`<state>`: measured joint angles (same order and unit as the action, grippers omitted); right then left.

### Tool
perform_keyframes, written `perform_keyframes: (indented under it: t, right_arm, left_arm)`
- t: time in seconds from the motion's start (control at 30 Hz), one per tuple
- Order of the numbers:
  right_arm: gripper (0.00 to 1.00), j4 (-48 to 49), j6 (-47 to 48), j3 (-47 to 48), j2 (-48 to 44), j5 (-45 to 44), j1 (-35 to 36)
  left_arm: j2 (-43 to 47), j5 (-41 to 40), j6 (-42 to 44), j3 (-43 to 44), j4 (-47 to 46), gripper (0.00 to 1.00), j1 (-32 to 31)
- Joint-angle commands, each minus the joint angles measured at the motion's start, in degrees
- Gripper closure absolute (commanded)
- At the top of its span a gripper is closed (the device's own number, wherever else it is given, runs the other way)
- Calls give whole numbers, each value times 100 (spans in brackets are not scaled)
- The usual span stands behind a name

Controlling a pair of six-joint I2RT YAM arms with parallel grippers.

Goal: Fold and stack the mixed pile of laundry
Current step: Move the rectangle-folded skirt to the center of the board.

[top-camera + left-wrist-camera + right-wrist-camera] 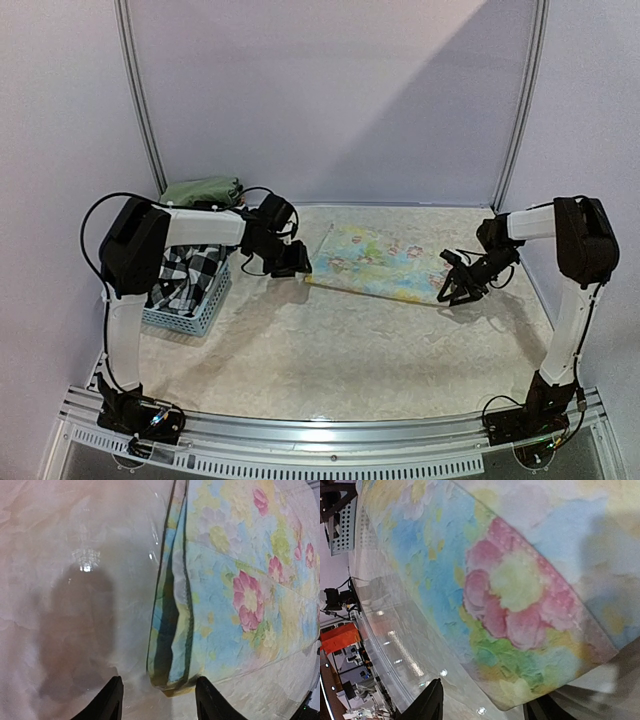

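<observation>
The pale floral cloth point(385, 262) of the mixed laundry pile lies folded flat mid-table. My left gripper point(290, 262) is low at its left near corner. In the left wrist view the layered corner point(175, 675) sits between the gripper's point(159, 702) spread fingers point(107, 702), unpinched. My right gripper point(455, 285) is at the right near corner. There the corner point(520, 692) lies between that gripper's point(485, 710) parted fingers point(427, 705). The checked shirt point(190, 268) fills the basket. An olive-green piece point(200, 190) lies behind it.
The light blue perforated basket point(205, 310) stands at the left edge, under the left arm's upper link. Booth walls close the back and both sides. A metal rail point(330, 435) runs along the near edge by the arm bases.
</observation>
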<state>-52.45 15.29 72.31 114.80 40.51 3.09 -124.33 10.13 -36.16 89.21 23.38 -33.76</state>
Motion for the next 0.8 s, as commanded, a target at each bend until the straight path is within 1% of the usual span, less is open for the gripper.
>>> perform_keyframes:
  t: [0.0, 0.07, 0.13, 0.23, 0.33, 0.4, 0.43, 0.53, 0.57, 0.63, 0.77]
  right_arm:
    - [47, 122, -33, 46, 211, 102, -15]
    - [50, 174, -41, 46, 273, 90, -15]
    - [53, 242, -68, 25, 328, 84, -6]
    - [58, 305, -85, 4, 358, 148, -11]
    - [63, 303, -120, 15, 350, 102, -20]
    - [67, 285, -150, 20, 351, 42, -20]
    - [71, 264, -156, 20, 350, 26, -17]
    - [86, 136, -143, 45, 365, -29, -15]
    - [92, 73, -121, 46, 373, -48, -14]
    - [99, -92, -22, 10, 378, -57, -16]
    - [100, -490, 229, -107, 265, -122, -21]
  left_arm:
    - [-82, 158, 55, -14, -133, 50, 137]
    - [-152, 297, 51, -22, -243, 52, 150]
    - [-216, 477, 37, -31, -335, 57, 150]
    - [-329, 794, 10, 50, -318, 61, 152]
    - [-322, 946, -6, 28, -367, 64, 150]
    - [-284, 980, 14, -13, -363, 68, 156]
    - [-270, 984, 21, -36, -345, 72, 159]
    - [-189, 990, 12, -144, -319, 86, 159]
    - [-147, 1029, 0, -200, -306, 93, 159]
    - [-14, 1116, -26, -347, -236, 100, 152]
    - [499, 1177, 22, -928, -146, 100, 150]
